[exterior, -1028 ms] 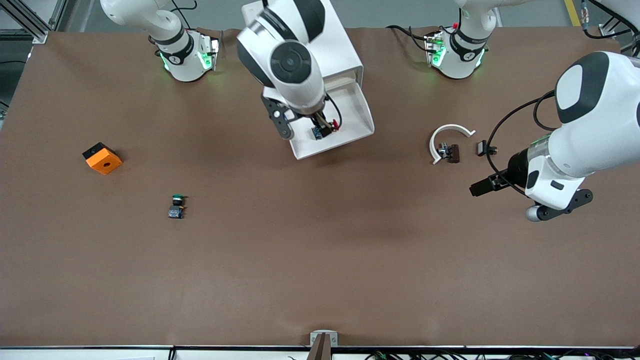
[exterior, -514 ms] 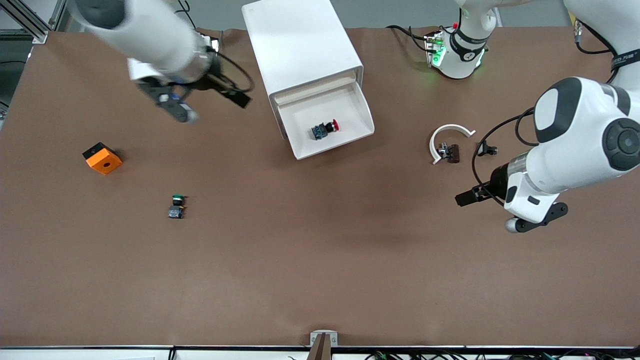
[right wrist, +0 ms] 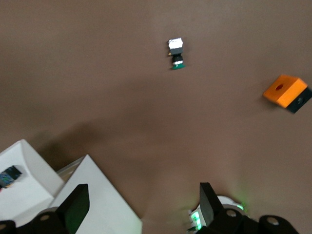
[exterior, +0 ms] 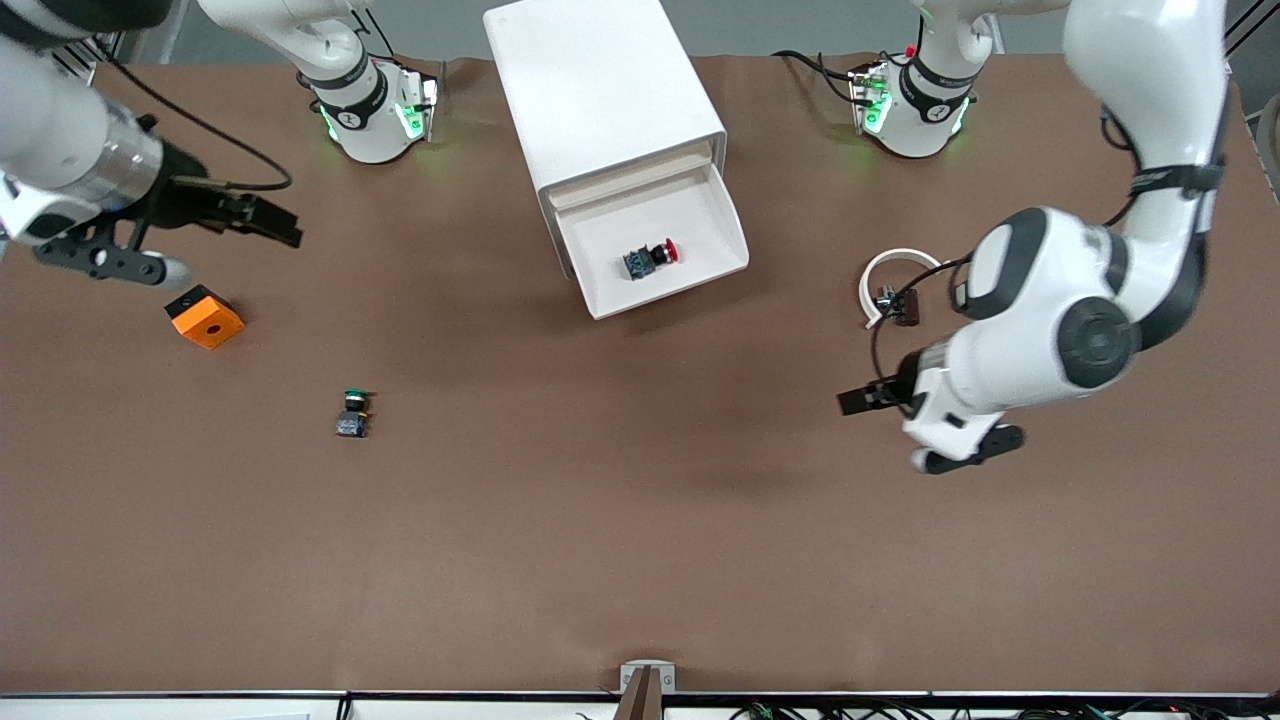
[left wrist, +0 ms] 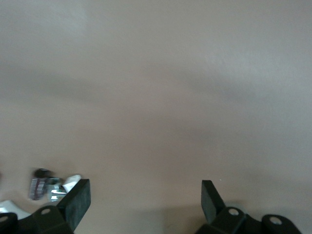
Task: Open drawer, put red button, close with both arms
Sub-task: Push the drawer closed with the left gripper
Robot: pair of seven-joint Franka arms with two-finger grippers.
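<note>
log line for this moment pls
stage: button placed, drawer not yet closed | red button in open drawer | right gripper open, near orange block | left gripper open over bare table

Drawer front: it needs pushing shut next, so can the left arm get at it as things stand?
Probably yes. The open white tray drawer with the red-capped push-button inside faces bare brown table, and nothing lies between its front and the open left pincer.
</note>
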